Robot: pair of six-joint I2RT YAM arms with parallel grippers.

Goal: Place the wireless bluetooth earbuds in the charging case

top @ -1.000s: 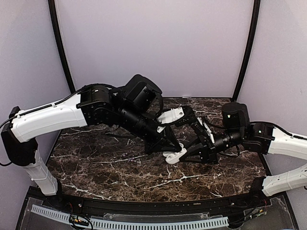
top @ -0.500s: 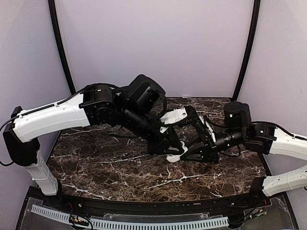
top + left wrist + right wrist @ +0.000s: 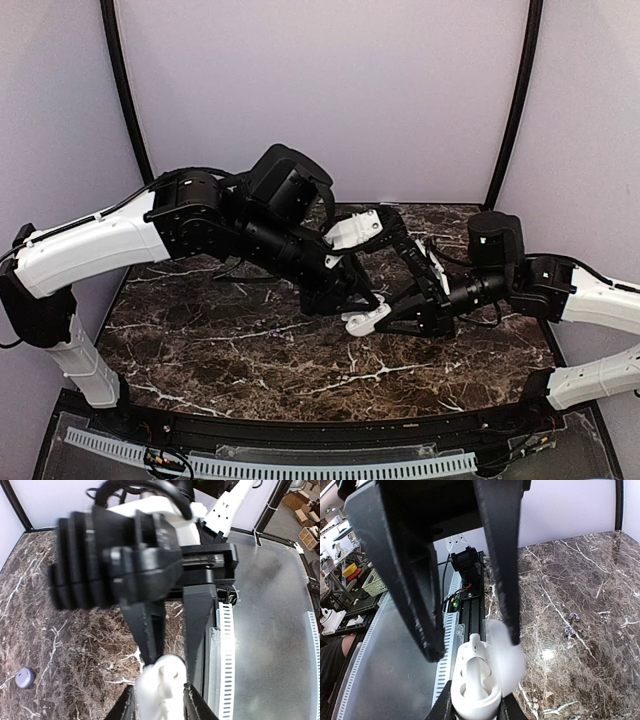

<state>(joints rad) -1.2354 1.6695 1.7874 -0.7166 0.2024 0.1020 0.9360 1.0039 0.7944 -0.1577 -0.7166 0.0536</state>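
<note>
My right gripper [image 3: 476, 707] is shut on the charging case [image 3: 472, 690], which looks white and stands open well above the table [image 3: 250, 350]. One white earbud [image 3: 476, 662] sits in its well, stem down. The case's lid [image 3: 507, 655] is at the back and is blurred. My left gripper [image 3: 472, 645] hovers over the case from above, open, with one finger on each side, and its right fingertip [image 3: 510, 630] is at the lid. In the left wrist view the case [image 3: 162, 685] shows between my left gripper's [image 3: 157, 707] tips. In the top view both grippers meet at the case [image 3: 365, 320], mid-table.
A small lavender-grey round object [image 3: 24, 677] lies on the marble to the left of the grippers. Two tiny dark bits [image 3: 570, 622] lie on the table to the left of the case. The slotted rail [image 3: 300, 465] runs along the near edge.
My left gripper has gone from shut to open over the case, and the left arm has lifted slightly. The lid is now blurred. The right gripper has kept its hold.
</note>
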